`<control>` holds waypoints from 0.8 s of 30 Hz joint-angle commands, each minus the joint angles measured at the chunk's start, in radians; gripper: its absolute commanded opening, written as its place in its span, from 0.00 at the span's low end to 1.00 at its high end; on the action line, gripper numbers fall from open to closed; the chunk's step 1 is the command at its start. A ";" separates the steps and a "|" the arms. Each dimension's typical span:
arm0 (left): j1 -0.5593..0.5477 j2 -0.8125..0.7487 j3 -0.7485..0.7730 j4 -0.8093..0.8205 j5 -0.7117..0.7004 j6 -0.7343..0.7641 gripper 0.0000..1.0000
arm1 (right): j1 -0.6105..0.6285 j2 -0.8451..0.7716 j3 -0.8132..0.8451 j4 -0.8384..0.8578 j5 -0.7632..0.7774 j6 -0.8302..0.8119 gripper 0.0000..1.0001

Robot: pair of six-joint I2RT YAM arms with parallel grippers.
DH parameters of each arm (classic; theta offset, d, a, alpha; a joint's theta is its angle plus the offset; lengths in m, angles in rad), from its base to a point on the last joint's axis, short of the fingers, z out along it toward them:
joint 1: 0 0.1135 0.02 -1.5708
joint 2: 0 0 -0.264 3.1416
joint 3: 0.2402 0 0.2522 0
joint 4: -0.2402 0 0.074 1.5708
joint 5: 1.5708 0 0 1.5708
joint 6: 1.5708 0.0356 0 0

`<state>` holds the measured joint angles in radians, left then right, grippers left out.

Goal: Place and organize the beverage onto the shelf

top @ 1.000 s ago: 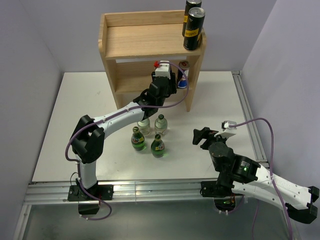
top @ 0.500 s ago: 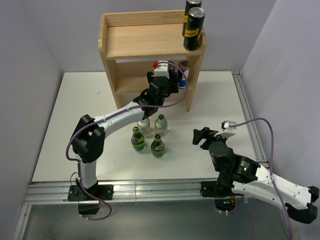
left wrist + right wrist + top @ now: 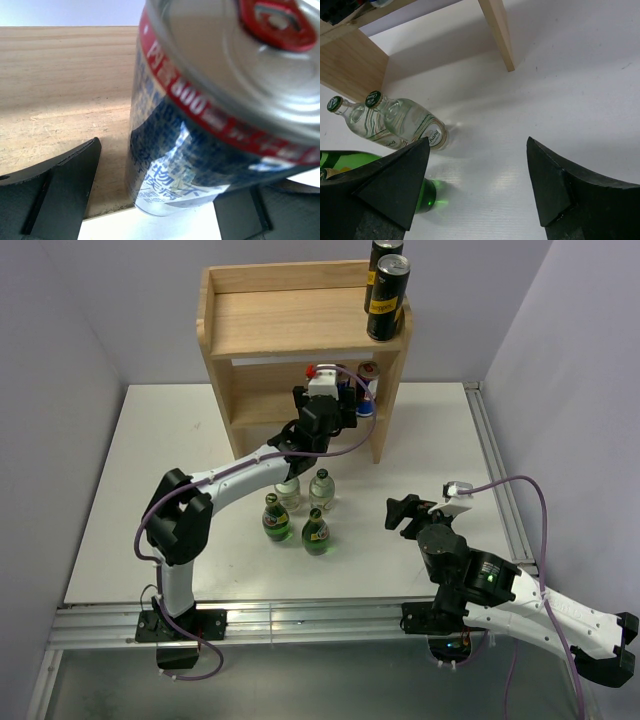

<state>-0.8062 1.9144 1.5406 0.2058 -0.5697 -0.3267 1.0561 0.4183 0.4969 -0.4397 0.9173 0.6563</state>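
The light-wood shelf (image 3: 290, 325) stands at the back of the table. Two black cans (image 3: 386, 298) stand on the right end of its top tier. A blue can with a red rim (image 3: 366, 390) stands upright on the lower tier, at the right. My left gripper (image 3: 343, 396) is open around that can (image 3: 180, 140); its left finger (image 3: 60, 185) stands apart from the can's side. Two clear bottles (image 3: 321, 487) and two green bottles (image 3: 276, 518) stand on the table in front of the shelf. My right gripper (image 3: 405, 512) is open over bare table (image 3: 478, 145).
The shelf's right side panel (image 3: 496, 30) reaches the table just beyond my right gripper. The clear bottles (image 3: 410, 122) and a green bottle (image 3: 427, 195) are to its left. Walls close in on both sides. A metal rail (image 3: 500, 480) runs along the table's right edge.
My left gripper's jaws have opened and let go of the blue can on the lower tier. The right arm has not moved.
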 commanded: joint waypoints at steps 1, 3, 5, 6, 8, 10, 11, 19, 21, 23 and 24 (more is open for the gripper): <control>0.015 -0.020 -0.030 0.014 -0.029 0.011 0.90 | 0.005 -0.001 -0.008 0.033 0.012 -0.006 0.85; 0.015 -0.041 -0.052 0.021 -0.029 0.012 0.92 | 0.004 -0.003 -0.009 0.038 0.009 -0.007 0.85; 0.015 -0.067 -0.069 0.035 -0.013 0.015 0.94 | 0.004 0.001 -0.009 0.036 0.009 -0.007 0.85; 0.015 -0.075 -0.083 0.043 -0.006 0.023 0.96 | 0.005 0.004 -0.009 0.036 0.008 -0.007 0.85; 0.015 -0.090 -0.096 0.050 0.007 0.031 0.99 | 0.004 0.004 -0.008 0.036 0.009 -0.006 0.85; 0.015 -0.100 -0.108 0.052 0.021 0.034 0.99 | 0.005 0.005 -0.008 0.036 0.009 -0.006 0.85; 0.015 -0.106 -0.112 0.055 0.022 0.035 0.99 | 0.004 0.004 -0.008 0.036 0.009 -0.004 0.85; 0.016 -0.117 -0.137 0.061 0.071 0.044 0.99 | 0.004 0.005 -0.006 0.033 0.008 -0.003 0.84; 0.015 -0.117 -0.142 0.067 0.082 0.044 0.99 | 0.004 0.008 -0.004 0.032 0.008 -0.001 0.84; 0.016 -0.124 -0.151 0.081 0.119 0.049 0.99 | 0.004 0.010 -0.006 0.033 0.009 -0.003 0.84; 0.015 -0.124 -0.157 0.087 0.131 0.052 0.99 | 0.004 0.010 -0.006 0.035 0.011 -0.003 0.84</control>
<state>-0.7952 1.8286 1.4059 0.2726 -0.5007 -0.2928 1.0561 0.4198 0.4969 -0.4343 0.9115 0.6563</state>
